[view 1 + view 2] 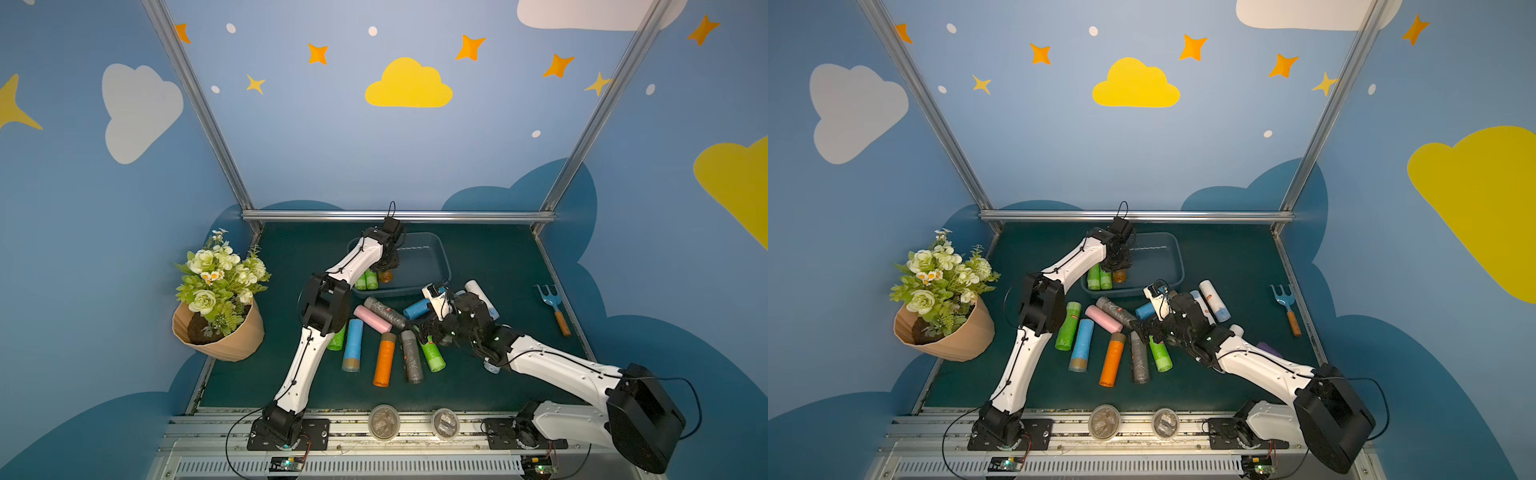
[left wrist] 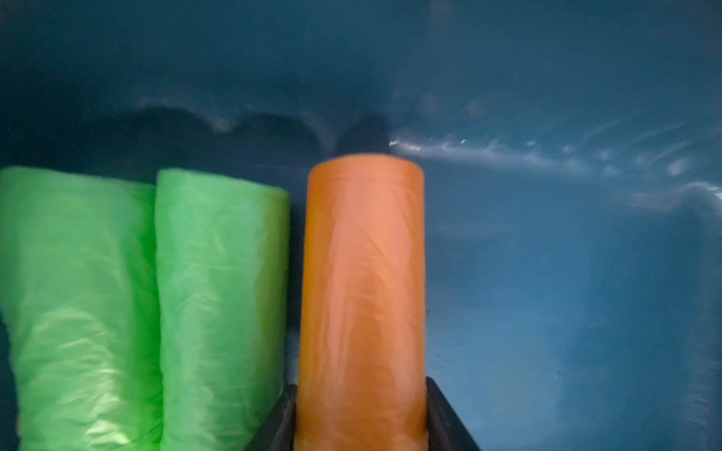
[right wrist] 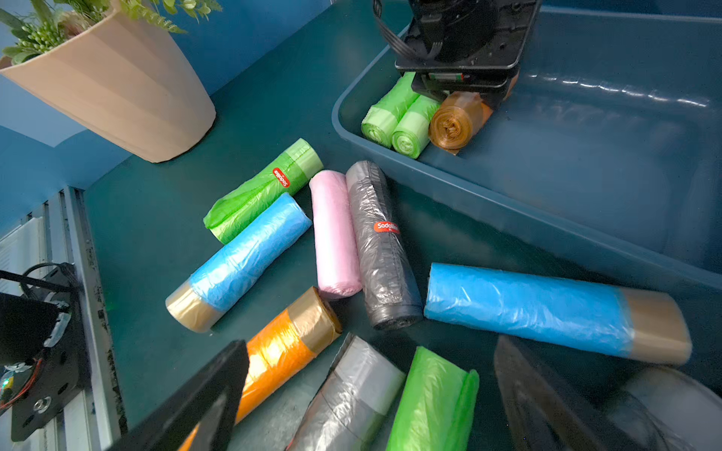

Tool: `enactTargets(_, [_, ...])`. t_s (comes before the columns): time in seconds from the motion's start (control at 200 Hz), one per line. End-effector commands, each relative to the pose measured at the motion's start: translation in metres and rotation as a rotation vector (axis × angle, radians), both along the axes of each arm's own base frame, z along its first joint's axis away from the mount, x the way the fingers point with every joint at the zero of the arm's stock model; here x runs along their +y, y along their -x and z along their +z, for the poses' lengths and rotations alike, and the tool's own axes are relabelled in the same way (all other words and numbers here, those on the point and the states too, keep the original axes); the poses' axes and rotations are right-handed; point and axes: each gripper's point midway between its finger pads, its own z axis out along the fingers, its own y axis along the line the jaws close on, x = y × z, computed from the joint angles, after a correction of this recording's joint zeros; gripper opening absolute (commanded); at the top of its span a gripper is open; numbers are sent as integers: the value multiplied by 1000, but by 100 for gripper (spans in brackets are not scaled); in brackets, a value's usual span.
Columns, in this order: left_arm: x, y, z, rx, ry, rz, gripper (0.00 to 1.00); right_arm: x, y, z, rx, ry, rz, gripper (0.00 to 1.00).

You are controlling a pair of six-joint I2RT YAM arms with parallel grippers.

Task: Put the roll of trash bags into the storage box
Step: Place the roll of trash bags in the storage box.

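The blue-grey storage box [image 1: 441, 250] [image 1: 1173, 253] stands at the back of the table. My left gripper [image 1: 388, 266] [image 2: 361, 390] reaches down into the box's near-left corner. It is shut on an orange-brown roll of trash bags [image 2: 363, 273] [image 3: 455, 123], which is low in the box beside two green rolls [image 2: 222, 293] [image 3: 386, 113]. My right gripper [image 1: 424, 330] [image 3: 371, 343] hangs open well above the table. A grey roll [image 3: 351, 398] and a green roll [image 3: 433, 402] lie below its fingers, and nothing is held.
Several more rolls lie on the mat in front of the box: blue [image 1: 353, 345], orange [image 1: 384, 359], pink [image 1: 372, 318], dark grey [image 1: 386, 311], white [image 1: 482, 297]. A flower pot [image 1: 220, 328] leans at the left edge. A garden fork [image 1: 555, 305] lies at the right.
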Motion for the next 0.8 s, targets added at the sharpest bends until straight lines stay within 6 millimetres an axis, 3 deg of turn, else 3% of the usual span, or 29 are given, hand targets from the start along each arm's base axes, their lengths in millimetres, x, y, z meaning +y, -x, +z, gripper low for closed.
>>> enactTargets(0.0, [5,2,2,3,-28,21,46,-2,0,5,-2,-23,-6,96])
enactTargets(0.295, [9,5,-10,34,-52,30,46,-2,0,4,1,-21,-5,96])
enactTargets(0.796, [9,6,-9,33,-55,23,49,-2,-1,2,10,-21,-5,96])
